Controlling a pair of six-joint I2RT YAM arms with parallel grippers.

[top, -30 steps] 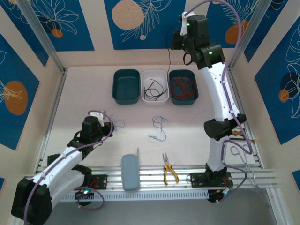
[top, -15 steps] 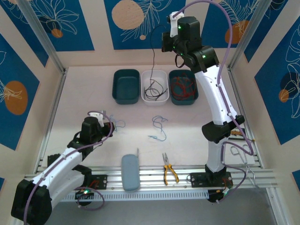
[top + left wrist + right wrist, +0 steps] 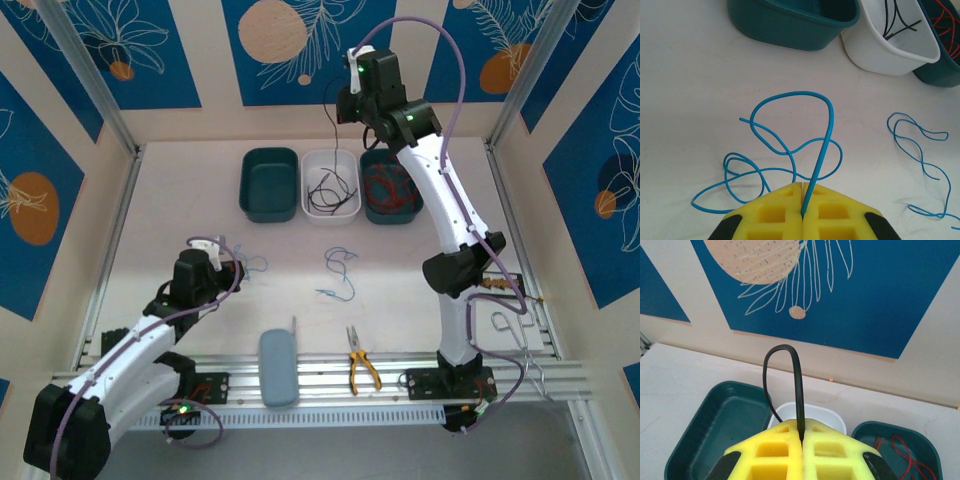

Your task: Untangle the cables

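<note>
On the near rail lie a grey-blue oblong case (image 3: 278,368) and yellow-handled pliers (image 3: 361,370). Just beyond, on the left, the left gripper (image 3: 802,192) is clamped on a looping light blue wire (image 3: 790,145) that lies on the table. A second light blue wire (image 3: 342,275) lies apart to its right. At the far side stand a dark teal plastic tub (image 3: 790,30), a white plastic tub (image 3: 890,55) holding black wires (image 3: 330,192), and a second dark teal tub (image 3: 940,77) holding red wires (image 3: 385,190). High above the white tub, the right gripper (image 3: 801,427) pinches a black wire (image 3: 797,385) that hangs down towards it.
</note>
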